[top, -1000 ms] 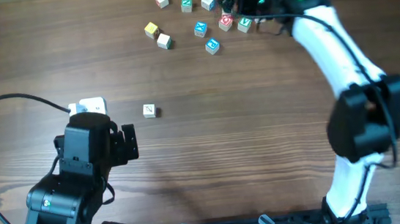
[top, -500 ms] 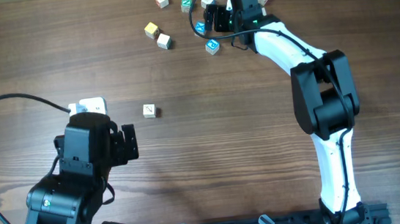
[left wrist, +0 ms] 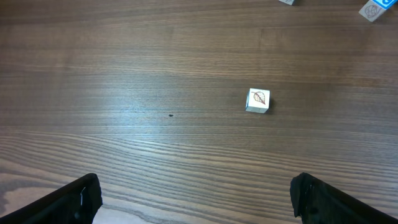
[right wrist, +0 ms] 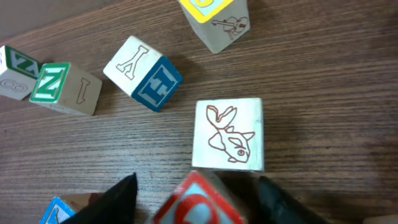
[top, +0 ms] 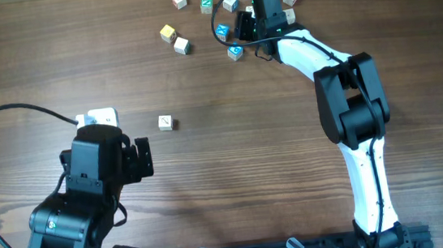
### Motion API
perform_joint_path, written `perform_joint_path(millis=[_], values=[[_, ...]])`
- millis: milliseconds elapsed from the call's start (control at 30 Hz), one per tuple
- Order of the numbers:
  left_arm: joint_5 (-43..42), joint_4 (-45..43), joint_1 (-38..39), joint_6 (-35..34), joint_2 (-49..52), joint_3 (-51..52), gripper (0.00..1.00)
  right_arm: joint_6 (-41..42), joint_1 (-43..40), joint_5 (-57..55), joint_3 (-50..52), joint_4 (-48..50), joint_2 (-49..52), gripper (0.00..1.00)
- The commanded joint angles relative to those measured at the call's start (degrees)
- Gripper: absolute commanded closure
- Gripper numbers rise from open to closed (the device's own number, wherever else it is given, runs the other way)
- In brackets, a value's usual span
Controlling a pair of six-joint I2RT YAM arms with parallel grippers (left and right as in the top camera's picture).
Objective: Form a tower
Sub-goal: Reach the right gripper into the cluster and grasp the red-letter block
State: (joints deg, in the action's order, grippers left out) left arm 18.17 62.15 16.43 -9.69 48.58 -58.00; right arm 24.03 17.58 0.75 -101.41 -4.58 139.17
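Right fingers (right wrist: pixel 118 200) flank a glossy red-faced wooden cube (right wrist: pixel 198 205).

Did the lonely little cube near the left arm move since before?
No. The lone cube sits in the same spot, just right of the white object.

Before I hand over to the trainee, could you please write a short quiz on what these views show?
1. True or false: the left pincer is shut on a cube.
2. Which cube lies between the fingers of the right pincer? A) green cube B) red cube C) blue cube
3. Fill in: the drawing on the white cube just beyond the red cube in the right wrist view is a ____.

Key: 1 false, it is open over bare table; 2 B; 3 fish.
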Motion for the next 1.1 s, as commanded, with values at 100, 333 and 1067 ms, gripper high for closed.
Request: perform_joint_path(millis=[100,333,1067], values=[[0.5,-0.1,-0.2,0.3,0.0,-0.7,0.00,0.0,0.1,-1.2,-0.5,0.1,1.0,0.54],[0.5,-0.1,-0.2,0.3,0.0,-0.7,0.00,-0.1,0.1,-1.1,-0.5,-4.8,-4.7,0.59],[0.5,-0.1,-0.2,0.2,0.0,-0.7,0.00,10.9,16.4,8.7,0.1,-30.1,-14.8,0.64]])
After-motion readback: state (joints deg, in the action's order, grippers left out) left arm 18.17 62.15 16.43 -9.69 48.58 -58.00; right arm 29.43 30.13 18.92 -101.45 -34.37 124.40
